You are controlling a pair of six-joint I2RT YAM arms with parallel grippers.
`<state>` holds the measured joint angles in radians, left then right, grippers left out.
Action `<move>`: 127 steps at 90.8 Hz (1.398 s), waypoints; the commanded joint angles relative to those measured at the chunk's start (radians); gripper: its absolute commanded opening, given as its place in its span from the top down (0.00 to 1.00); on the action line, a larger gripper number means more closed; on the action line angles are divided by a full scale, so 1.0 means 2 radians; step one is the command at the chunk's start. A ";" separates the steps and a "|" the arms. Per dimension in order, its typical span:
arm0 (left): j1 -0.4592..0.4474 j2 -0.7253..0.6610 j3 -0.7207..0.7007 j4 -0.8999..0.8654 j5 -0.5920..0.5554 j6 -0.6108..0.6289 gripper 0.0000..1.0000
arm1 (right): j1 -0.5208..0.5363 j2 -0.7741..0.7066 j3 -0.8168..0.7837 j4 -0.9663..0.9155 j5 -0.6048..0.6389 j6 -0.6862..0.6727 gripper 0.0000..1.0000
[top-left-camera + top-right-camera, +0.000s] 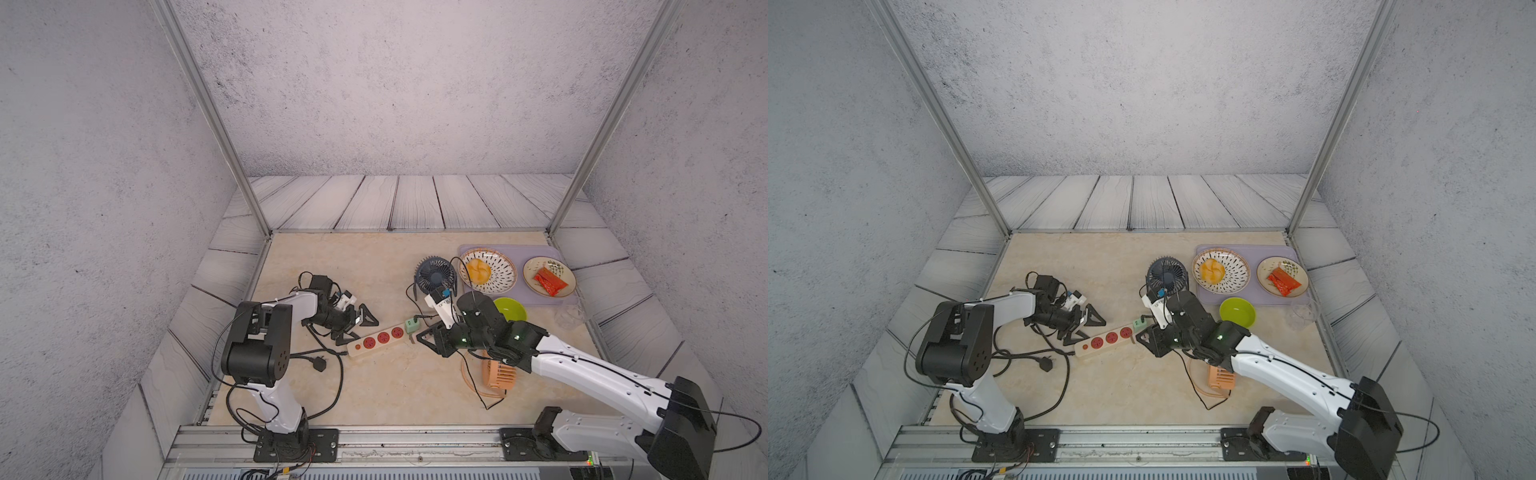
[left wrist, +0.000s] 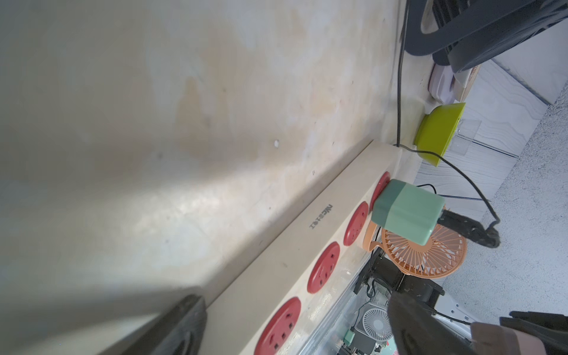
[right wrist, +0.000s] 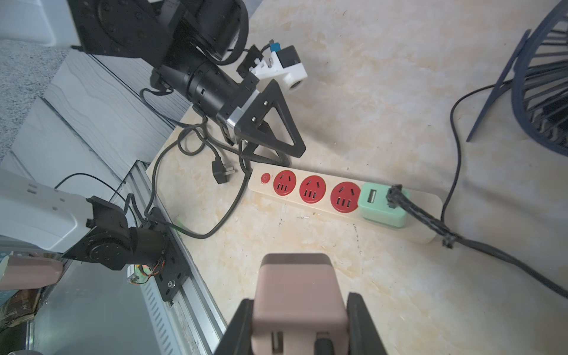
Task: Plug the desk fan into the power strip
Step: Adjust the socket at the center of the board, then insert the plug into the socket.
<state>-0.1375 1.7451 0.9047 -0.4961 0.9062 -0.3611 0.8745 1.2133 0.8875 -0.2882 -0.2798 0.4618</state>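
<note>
Nearest the robot's base, well on the near side of the power strip point(image 3: 328, 199), the orange desk fan point(image 1: 498, 374) lies on the tabletop point(image 1: 374, 395). Closer in, just short of the strip's long near edge, the right gripper point(image 3: 299, 322) is clamped on a dusty-pink plug adapter point(image 3: 296, 292), one finger on each flat side. Its prongs cannot be seen. I judge this to be the fan's plug. It looks small, rigid and light, and its smooth plastic could twist in the grip if pressed off-axis, so a hold on the flat sides suits it.

The strip itself lies flat with three red sockets point(image 3: 345, 196) free and the fourth taken by a green adapter point(image 3: 382, 206). It looks light and apt to slide on the smooth top under a push. At the strip's button end the left gripper point(image 1: 356, 328) stands wide apart, straddling the bar. Beyond the strip stands a dark blue fan point(image 1: 435, 272).
</note>
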 commanded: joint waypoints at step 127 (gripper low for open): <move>0.209 -0.219 0.005 -0.007 -0.135 0.038 0.00 | 0.051 0.459 0.470 -0.324 0.085 0.002 1.00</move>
<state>0.2684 1.2964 0.9192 -0.5175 0.6189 -0.2817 0.9722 2.0983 1.8248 -0.9264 -0.1181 0.4667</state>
